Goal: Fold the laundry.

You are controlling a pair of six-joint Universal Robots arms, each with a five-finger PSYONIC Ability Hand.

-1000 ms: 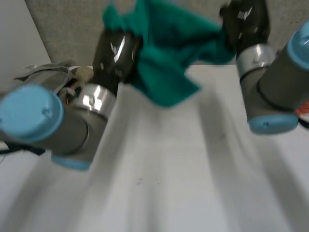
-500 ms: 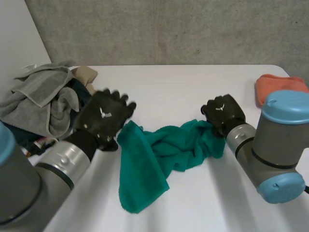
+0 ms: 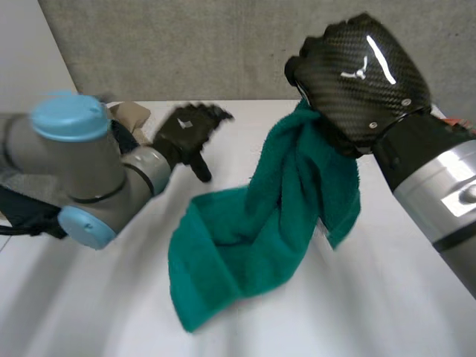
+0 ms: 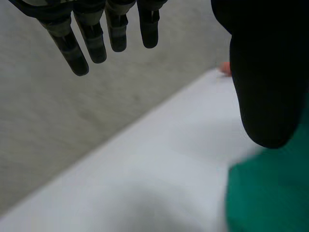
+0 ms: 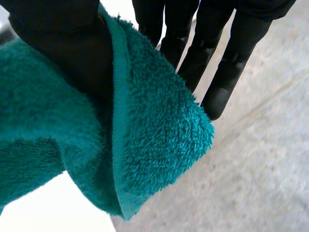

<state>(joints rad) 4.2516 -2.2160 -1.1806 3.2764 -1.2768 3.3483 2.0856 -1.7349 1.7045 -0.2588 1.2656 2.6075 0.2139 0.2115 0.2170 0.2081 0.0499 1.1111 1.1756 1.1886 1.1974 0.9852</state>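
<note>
A green towel (image 3: pixel 253 238) hangs from my right hand (image 3: pixel 361 74), which is raised high above the table's right side. Its lower part lies bunched on the white table (image 3: pixel 387 312). In the right wrist view the thumb (image 5: pixel 63 29) pinches a hemmed edge of the green towel (image 5: pixel 154 145) against the fingers (image 5: pixel 227 58). My left hand (image 3: pixel 190 130) hovers to the left of the towel, apart from it, with fingers straight and spread. In the left wrist view its fingers (image 4: pixel 91 34) point out over the table, and the green towel (image 4: pixel 270 193) lies beside the thumb.
A beige cloth (image 3: pixel 130 115) from a laundry pile shows at the table's far left, behind my left arm (image 3: pixel 74 171). A grey wall (image 3: pixel 223 44) stands along the table's far edge. A scrap of orange cloth (image 4: pixel 224 67) lies at the far right.
My left hand has let go of the towel, opened and moved down. My right hand has moved sideways, keeping its end of the towel high off the table.
</note>
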